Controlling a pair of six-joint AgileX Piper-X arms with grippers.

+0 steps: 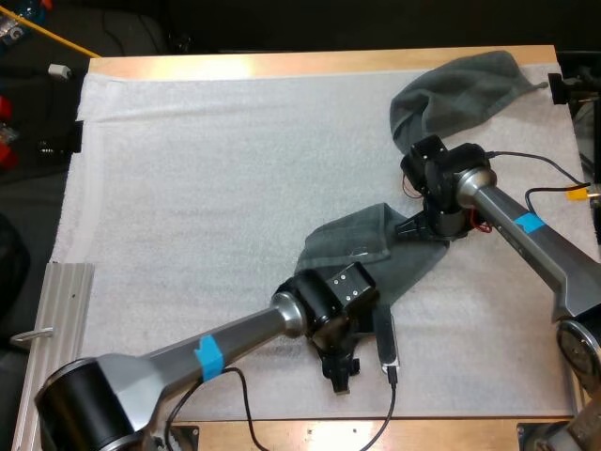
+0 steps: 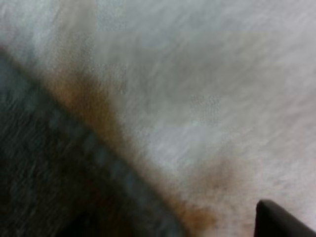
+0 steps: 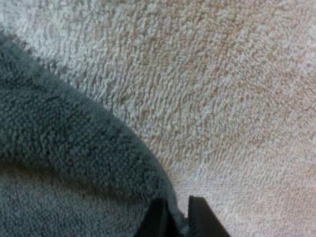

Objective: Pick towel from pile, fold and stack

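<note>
At the left, our left gripper [image 1: 364,355] hovered low over the white mat [image 1: 188,188], at the near edge of the towel [image 1: 349,242] we were working. As best we could judge, its fingers stood spread with nothing between them. The high view showed two dark fingers apart, and the left wrist view caught one fingertip [image 2: 279,223] over bare mat with the towel's dark hem just beside it. The towel itself lay rumpled in the middle of the mat, between the two arms, partly doubled over on itself. At its far right corner our right gripper [image 1: 411,225] had its fingers pressed on the hem from both sides, a thin pinch right at the edge as the right wrist view showed. Farther right, at the far corner of the mat, a crumpled towel [image 1: 470,86] waited, well apart from the left gripper. We judged the step in hand to be spreading the towel flat before folding. To do it well, we thought the left fingers needed to slide under the near hem and close on a single layer at a corner, not on a bunch. Both arms should then draw apart evenly, low over the mat, so the cloth came taut without slipping from the right's shallow grip. A deeper bite on the right would have been safer.
</note>
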